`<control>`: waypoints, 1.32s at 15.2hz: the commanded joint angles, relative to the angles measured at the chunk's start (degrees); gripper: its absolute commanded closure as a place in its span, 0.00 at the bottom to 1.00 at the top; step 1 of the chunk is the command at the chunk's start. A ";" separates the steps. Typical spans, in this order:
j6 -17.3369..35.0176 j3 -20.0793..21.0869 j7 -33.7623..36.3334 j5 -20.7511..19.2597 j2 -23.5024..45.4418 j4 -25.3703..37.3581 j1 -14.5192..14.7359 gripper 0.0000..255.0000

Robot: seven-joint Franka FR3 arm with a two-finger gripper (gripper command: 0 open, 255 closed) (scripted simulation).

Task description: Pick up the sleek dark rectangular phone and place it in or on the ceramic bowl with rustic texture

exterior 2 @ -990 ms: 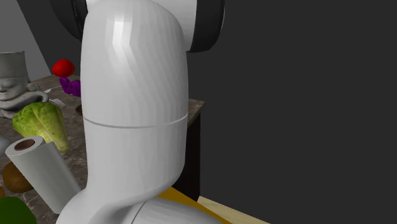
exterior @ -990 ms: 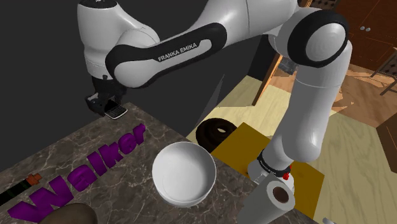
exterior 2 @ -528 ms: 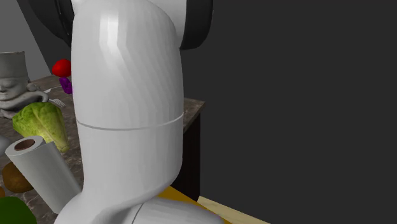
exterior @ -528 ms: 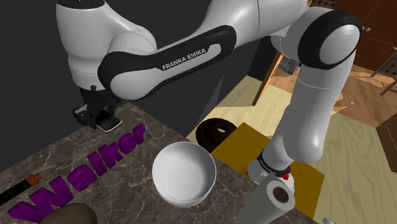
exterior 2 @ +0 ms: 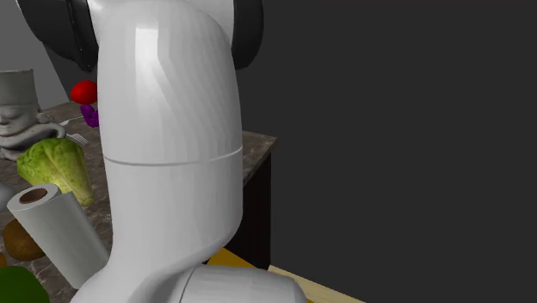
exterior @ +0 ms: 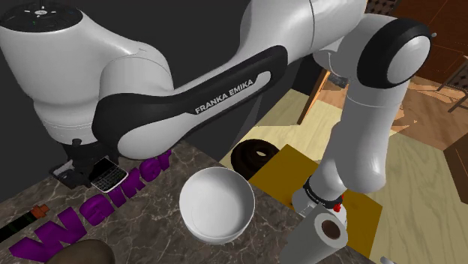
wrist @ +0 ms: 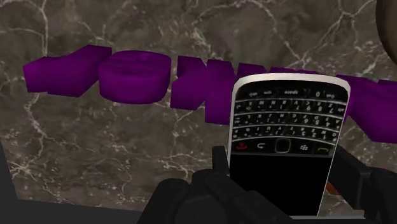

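Note:
My gripper [exterior: 94, 178] is shut on a dark phone [exterior: 110, 178] with a keypad and a pale rim, and holds it just above the marble table top [exterior: 150, 217], over the purple letters [exterior: 142, 174]. In the wrist view the phone [wrist: 283, 137] stands between the two black fingers [wrist: 219, 167], keypad end away from the hand. The white bowl [exterior: 217, 202] sits upright on the table toward the shoulder view's right of the gripper, with nothing in it. The arm's big white link hangs over the gripper.
Raised purple letters [wrist: 127, 73] run across the table. A black ring [exterior: 257, 156] lies beyond the bowl, and a paper roll [exterior: 324, 232] stands by the stand. In the second exterior view, lettuce [exterior 2: 56, 168], a paper roll [exterior 2: 52, 228] and a grey bust [exterior 2: 17, 112] sit beside the arm.
The arm has swung toward the shoulder view's left and nearer the camera, carrying the phone from the table's far edge to above the purple letters. The grip has stayed shut.

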 commanded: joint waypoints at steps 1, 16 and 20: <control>-0.64 0.54 2.74 -0.85 0.62 0.67 1.96 1.00; -8.02 1.79 18.01 -8.28 12.12 15.03 17.64 1.00; -5.47 1.45 18.86 -8.95 12.78 12.94 17.52 1.00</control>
